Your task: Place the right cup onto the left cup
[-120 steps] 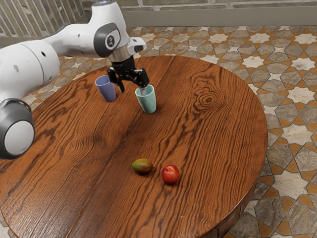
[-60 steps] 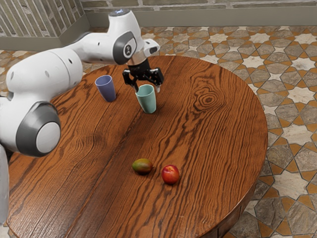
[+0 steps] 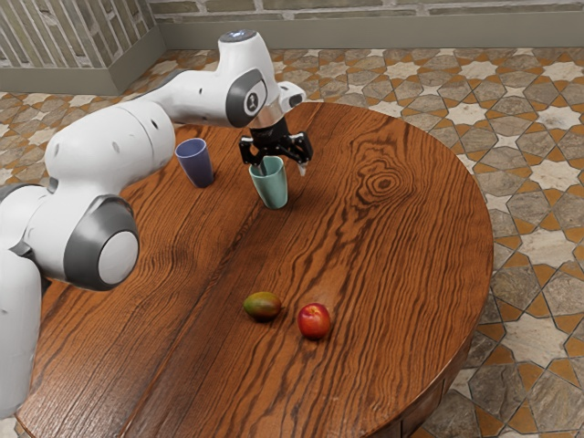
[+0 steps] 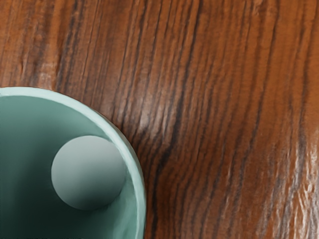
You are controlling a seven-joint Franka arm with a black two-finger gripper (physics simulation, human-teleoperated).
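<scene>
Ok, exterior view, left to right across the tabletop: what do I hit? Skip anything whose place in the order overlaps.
Tapered blue-violet cup → tapered mint-green cup → round red fruit

wrist view: teal cup (image 4: 75,172) cut off | exterior view: arm (image 3: 109,151), table (image 3: 383,265) cropped

No lettering or number can be read; above the jaws, the arm (image 3: 203,99) bears a small mark (image 3: 253,102), too small to make out.
</scene>
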